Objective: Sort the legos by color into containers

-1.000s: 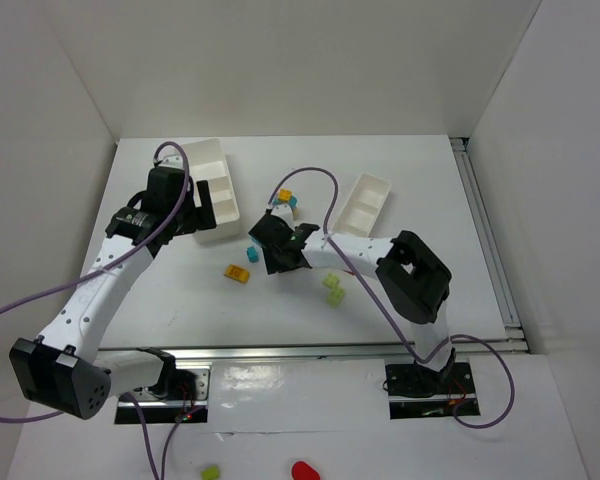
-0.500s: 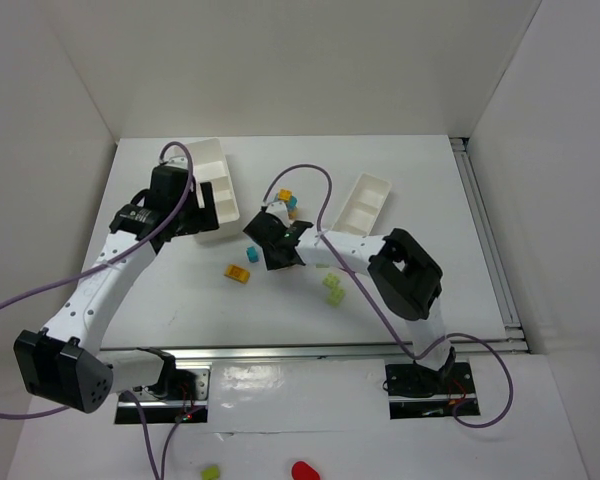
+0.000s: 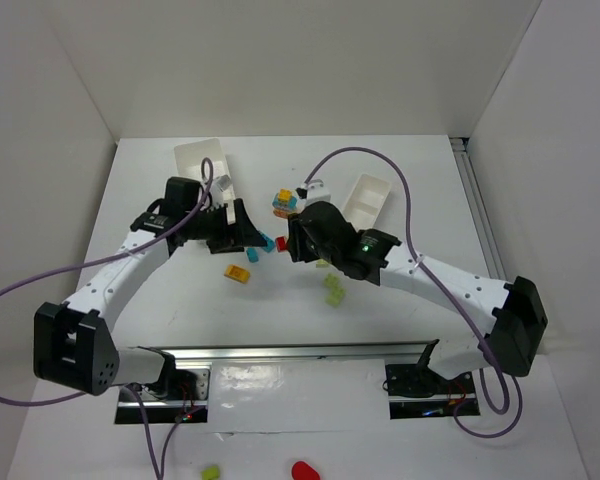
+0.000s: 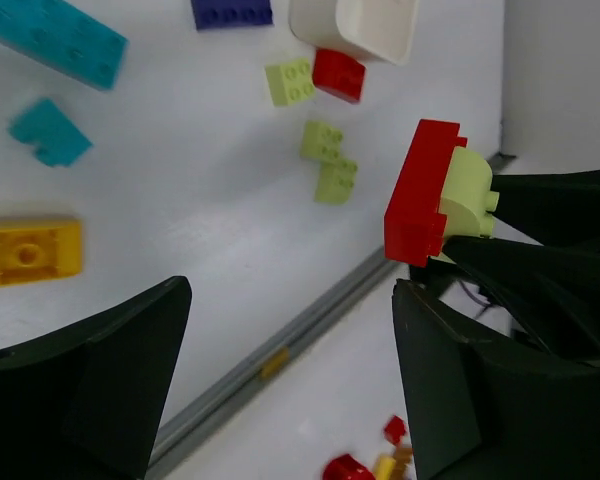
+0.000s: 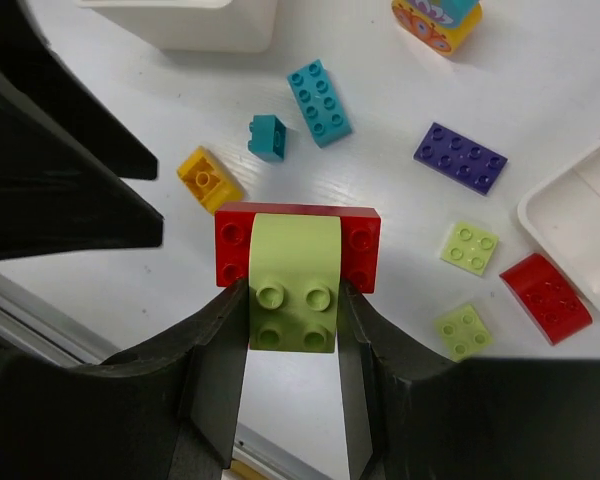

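Note:
My right gripper [image 5: 293, 310] is shut on a lime brick [image 5: 293, 275] that is joined to a red brick [image 5: 362, 243], held above the table. In the top view the right gripper [image 3: 291, 242] and the open, empty left gripper [image 3: 252, 232] face each other at the table's middle. The left wrist view shows the red-and-lime pair [image 4: 435, 190] in front of the open left gripper [image 4: 290, 380]. Loose legos below: cyan [image 5: 320, 98], small cyan [image 5: 268, 137], yellow [image 5: 210, 178], purple [image 5: 460, 157], three lime [image 5: 469, 248], red [image 5: 545, 297].
The long divided tray [image 3: 202, 160] lies at the back left, partly behind the left arm. The small white box [image 3: 368, 195] stands at the back right. A yellow-and-cyan stack [image 3: 281, 202] sits between them. A metal rail [image 3: 280, 352] runs along the near edge.
The left gripper moved from the tray rightwards to the table's middle. The right arm swung out and its gripper now holds the lime-and-red pair raised, facing the left gripper.

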